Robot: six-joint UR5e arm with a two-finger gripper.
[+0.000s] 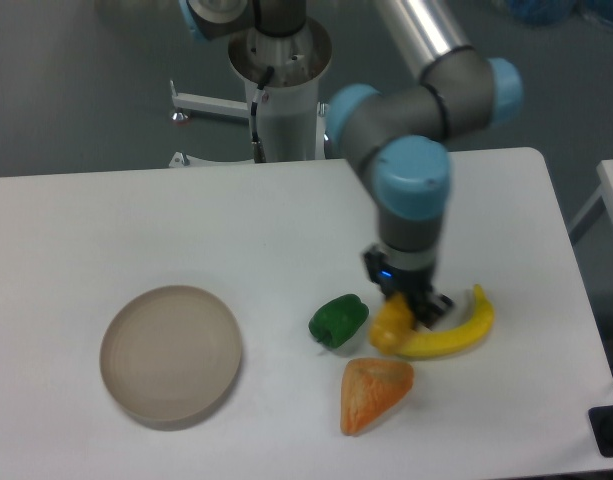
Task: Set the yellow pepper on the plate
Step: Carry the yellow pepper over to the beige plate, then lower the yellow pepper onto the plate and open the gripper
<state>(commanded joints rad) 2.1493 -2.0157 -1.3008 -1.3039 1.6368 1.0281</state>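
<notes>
The yellow pepper [391, 324] is held in my gripper [408, 308], which is shut on it and points straight down. The pepper hangs well above the table, over the left end of the banana and to the right of the green pepper. The plate [171, 352] is a round beige dish at the front left of the table, with nothing on it, well to the left of the gripper.
A green pepper [338, 320] lies beside the held pepper on its left. A yellow banana [458, 332] curves to the right under the gripper. An orange triangular wedge [373, 392] sits just in front. The arm's base post [284, 110] stands behind the table.
</notes>
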